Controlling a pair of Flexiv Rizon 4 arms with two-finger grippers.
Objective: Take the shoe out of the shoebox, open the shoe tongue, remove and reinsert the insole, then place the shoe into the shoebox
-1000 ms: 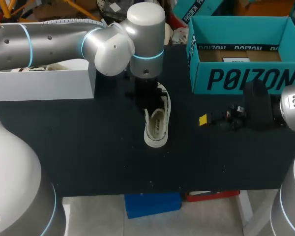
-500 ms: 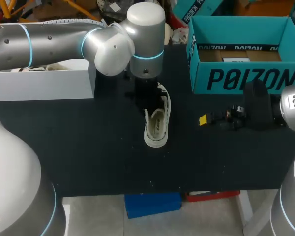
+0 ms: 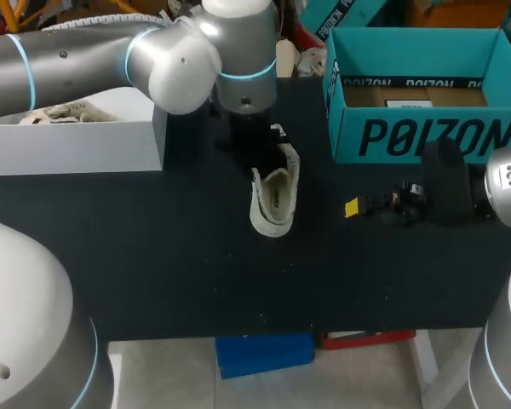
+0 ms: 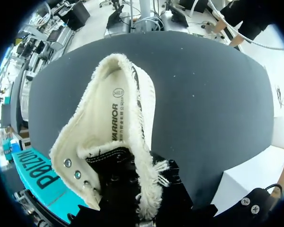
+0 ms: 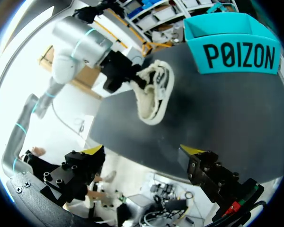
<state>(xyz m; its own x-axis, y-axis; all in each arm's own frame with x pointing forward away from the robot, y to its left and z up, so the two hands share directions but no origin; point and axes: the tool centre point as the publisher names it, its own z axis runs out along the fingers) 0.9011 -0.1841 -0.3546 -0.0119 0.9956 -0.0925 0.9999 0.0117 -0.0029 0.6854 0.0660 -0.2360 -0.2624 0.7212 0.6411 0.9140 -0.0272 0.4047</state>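
A cream canvas shoe (image 3: 274,200) hangs tilted at the middle of the black table (image 3: 153,256), toe end down near the tabletop. My left gripper (image 3: 254,146) is above it, shut on the frayed edge of the shoe's opening (image 4: 132,156); its black fingers (image 4: 168,177) pinch that edge and the insole shows inside the shoe. The teal shoebox (image 3: 417,128) stands open at the back right. My right gripper (image 3: 358,207) stays well above the table at the right, open with nothing in it. In the right wrist view the right gripper (image 5: 142,151) faces the shoe (image 5: 154,94) and the shoebox (image 5: 234,47).
A white box (image 3: 77,145) holding another pale shoe (image 3: 60,112) stands at the back left. My left arm's forearm (image 3: 77,60) crosses above it.
My left arm has risen and drawn back a little, lifting the shoe by its opening edge so that it tips up off the table. The right arm has not moved.
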